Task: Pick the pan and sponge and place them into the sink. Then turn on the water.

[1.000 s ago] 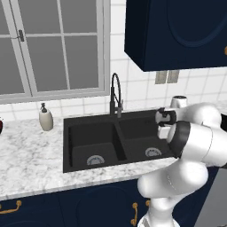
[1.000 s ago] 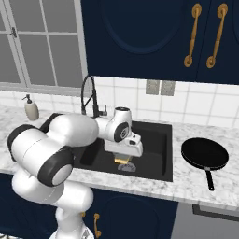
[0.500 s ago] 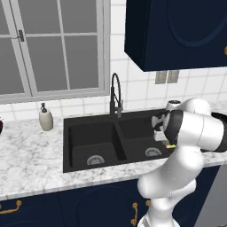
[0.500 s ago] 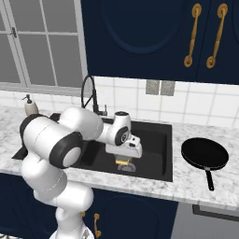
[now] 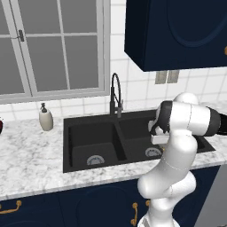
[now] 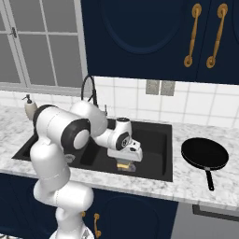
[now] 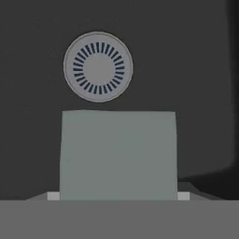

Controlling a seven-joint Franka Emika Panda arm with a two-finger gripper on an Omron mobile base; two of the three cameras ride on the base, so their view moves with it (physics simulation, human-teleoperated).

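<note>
Inside the sink's (image 6: 154, 175) right basin, the hand (image 6: 125, 164) grips the sponge (image 7: 118, 154) above the drain (image 7: 98, 66).

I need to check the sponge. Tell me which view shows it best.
The hand view: the sponge's grey-green top sits large and unobstructed, with the drain beyond. The right base view gives a yellow sliver under the tool. The left base view doesn't make it out.

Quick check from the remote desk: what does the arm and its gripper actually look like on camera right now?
The arm is glossy white with rounded, bulbous links and dark grey-black bands at the joints. It ends in a white wrist with a dark round face and a boxy white gripper. No cables, sleeves or readable markings show. In the left base view the arm looks the same: white shells, a black joint band.
</note>
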